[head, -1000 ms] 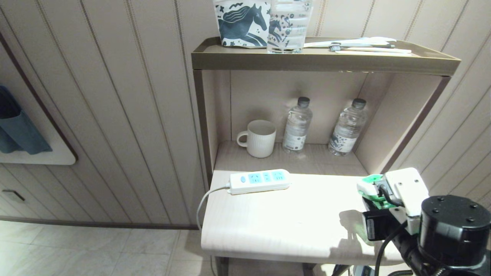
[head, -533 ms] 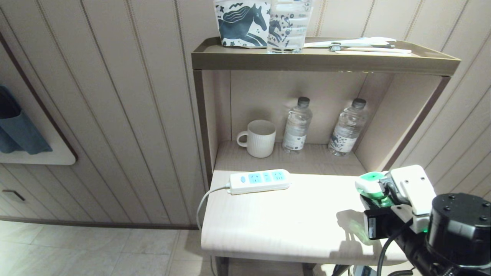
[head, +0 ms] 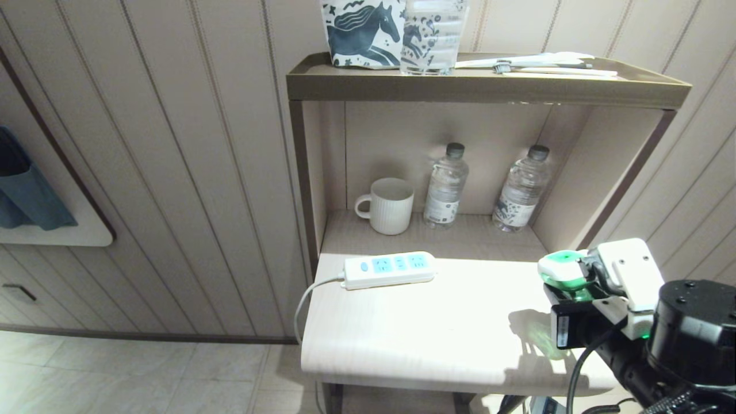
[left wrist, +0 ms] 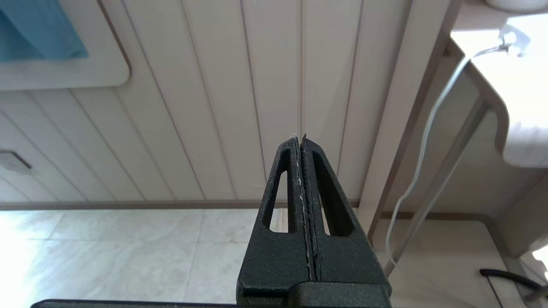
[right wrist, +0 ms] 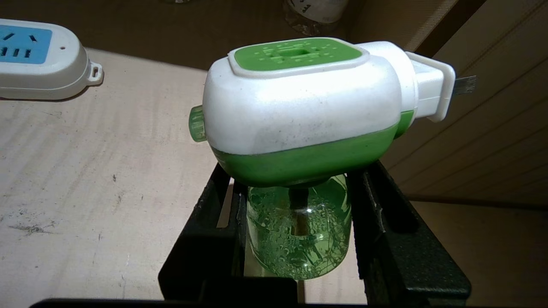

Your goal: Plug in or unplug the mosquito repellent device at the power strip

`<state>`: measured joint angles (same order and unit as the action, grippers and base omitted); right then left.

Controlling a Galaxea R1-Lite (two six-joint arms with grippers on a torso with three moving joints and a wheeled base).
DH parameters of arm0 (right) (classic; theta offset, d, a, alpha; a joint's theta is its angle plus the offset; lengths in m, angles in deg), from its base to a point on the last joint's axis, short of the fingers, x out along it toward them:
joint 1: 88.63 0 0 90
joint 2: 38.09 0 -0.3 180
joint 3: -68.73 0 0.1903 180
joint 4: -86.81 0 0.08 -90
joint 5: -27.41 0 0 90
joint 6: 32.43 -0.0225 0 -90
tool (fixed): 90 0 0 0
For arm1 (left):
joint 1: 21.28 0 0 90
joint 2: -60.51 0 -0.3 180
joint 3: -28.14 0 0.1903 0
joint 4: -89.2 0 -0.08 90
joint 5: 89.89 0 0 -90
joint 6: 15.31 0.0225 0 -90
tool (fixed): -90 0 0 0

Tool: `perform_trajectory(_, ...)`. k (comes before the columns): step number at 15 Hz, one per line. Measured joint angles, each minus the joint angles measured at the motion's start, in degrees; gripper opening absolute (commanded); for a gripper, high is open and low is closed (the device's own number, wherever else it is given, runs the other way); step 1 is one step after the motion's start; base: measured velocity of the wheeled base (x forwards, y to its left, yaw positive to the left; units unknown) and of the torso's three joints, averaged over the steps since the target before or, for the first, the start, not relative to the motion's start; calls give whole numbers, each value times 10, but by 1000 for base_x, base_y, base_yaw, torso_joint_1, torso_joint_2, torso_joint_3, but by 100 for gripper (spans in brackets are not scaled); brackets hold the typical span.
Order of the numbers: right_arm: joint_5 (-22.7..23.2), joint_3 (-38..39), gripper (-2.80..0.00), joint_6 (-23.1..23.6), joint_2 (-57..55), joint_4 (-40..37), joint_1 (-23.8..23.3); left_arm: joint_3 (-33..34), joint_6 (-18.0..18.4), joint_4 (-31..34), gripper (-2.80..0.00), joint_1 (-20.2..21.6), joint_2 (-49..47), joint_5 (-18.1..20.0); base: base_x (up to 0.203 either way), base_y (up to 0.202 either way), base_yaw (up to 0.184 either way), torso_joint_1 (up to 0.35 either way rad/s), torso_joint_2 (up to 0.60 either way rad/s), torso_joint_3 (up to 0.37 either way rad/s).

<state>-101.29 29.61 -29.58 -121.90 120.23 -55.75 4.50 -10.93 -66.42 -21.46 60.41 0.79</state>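
Partly hidden, the right tool (right wrist: pixel 295 222) grips the mosquito repellent device (right wrist: pixel 299 115); bottle base obscured.

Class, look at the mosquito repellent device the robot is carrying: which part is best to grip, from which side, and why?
Grip the green bottle below the head, one finger on each flank, as the right claw does. The bottle is narrow and round. That probably leaves the wide white-and-green head and its prongs free for the power strip.
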Motion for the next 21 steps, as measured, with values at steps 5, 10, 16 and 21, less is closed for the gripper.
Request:
perform_trajectory(5, 2, -16, -280, -4, 10, -1, -1, 0, 0, 0, -280, 0, 0, 0, 0, 0, 0, -194, 462, 268)
perform_trajectory(10, 5, -32, -280, -3, 43, 0, 2, 0, 0, 0, -280, 0, 0, 0, 0, 0, 0, -54, 142, 78)
perform_trajectory(16, -5, -37, -280, -47, 26, 38, -12, 0, 0, 0, -280, 0, 0, 0, 0, 0, 0, 0, 4, 2)
perform_trajectory(21, -68, -54, -280, -85, -58, 158, -11, 0, 0, 0, -280, 0, 0, 0, 0, 0, 0, 0, 0, 0)
